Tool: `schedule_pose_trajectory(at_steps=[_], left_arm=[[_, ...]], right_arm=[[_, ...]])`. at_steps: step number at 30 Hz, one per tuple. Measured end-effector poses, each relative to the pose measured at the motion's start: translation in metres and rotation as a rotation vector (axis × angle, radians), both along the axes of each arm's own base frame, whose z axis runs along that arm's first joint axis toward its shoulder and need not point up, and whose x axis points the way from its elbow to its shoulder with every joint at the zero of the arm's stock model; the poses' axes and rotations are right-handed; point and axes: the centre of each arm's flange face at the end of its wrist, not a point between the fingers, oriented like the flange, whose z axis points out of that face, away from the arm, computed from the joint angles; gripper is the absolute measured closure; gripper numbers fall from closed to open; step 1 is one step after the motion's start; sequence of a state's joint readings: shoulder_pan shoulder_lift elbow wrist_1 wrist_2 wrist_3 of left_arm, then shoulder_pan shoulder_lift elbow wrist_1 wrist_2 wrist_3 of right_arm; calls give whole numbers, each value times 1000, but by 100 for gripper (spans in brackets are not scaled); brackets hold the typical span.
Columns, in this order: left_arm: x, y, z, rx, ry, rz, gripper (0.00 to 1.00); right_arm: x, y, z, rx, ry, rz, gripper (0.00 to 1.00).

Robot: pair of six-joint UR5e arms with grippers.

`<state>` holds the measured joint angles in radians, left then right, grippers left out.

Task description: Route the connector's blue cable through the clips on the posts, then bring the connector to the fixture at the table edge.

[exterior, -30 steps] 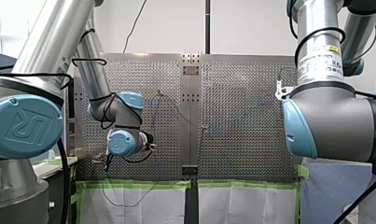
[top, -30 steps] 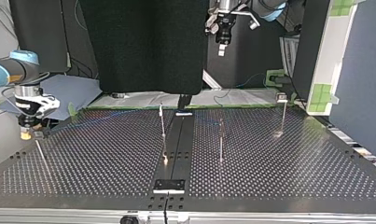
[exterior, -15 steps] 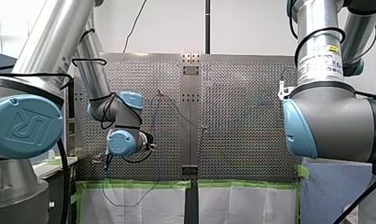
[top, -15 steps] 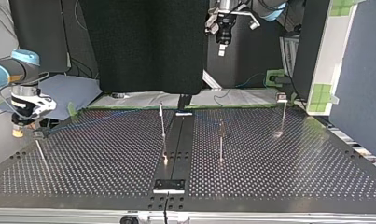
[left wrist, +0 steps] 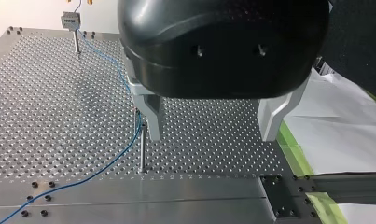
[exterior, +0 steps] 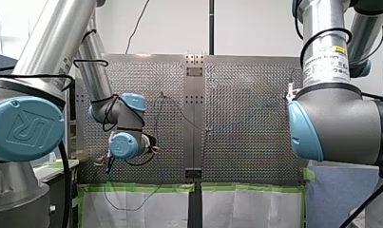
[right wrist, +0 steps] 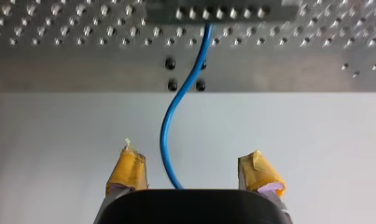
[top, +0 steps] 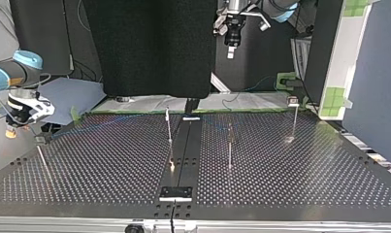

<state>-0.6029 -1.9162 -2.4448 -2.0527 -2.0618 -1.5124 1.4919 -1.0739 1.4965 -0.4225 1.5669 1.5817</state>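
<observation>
Currently my right claw (right wrist: 195, 168) is released: its two yellow-taped pads (right wrist: 127, 168) stand well apart just off the edge of the perforated metal table (right wrist: 59, 70). They straddle the thin blue cable (right wrist: 169, 130) without touching it, probably so that the slack run is centred for a re-grip. That cable leads to the dark block with a row of pins (right wrist: 223, 10) at the table edge, likely the fixture; the connector itself I cannot make out. My left claw (left wrist: 211, 135) is likewise released, hanging above the slim metal post (left wrist: 141, 149) whose top the cable passes, apparently to keep clear of the routed line.
</observation>
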Motion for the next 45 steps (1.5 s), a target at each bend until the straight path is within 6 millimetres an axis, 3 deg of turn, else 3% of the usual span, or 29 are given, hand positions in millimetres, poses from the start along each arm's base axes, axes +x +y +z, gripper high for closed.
schedule_pose_trajectory(at_steps=[11,26,45], left_arm=[[0,0,0,0,0,1,0],[0,0,0,1,2,1,0],[0,1,0,2,3,3,0]], right_arm=[[-8,5,-3,36,0,-96,1],[-5,21,-13,53,3,-148,1],[27,63,-32,51,10,-101,1]])
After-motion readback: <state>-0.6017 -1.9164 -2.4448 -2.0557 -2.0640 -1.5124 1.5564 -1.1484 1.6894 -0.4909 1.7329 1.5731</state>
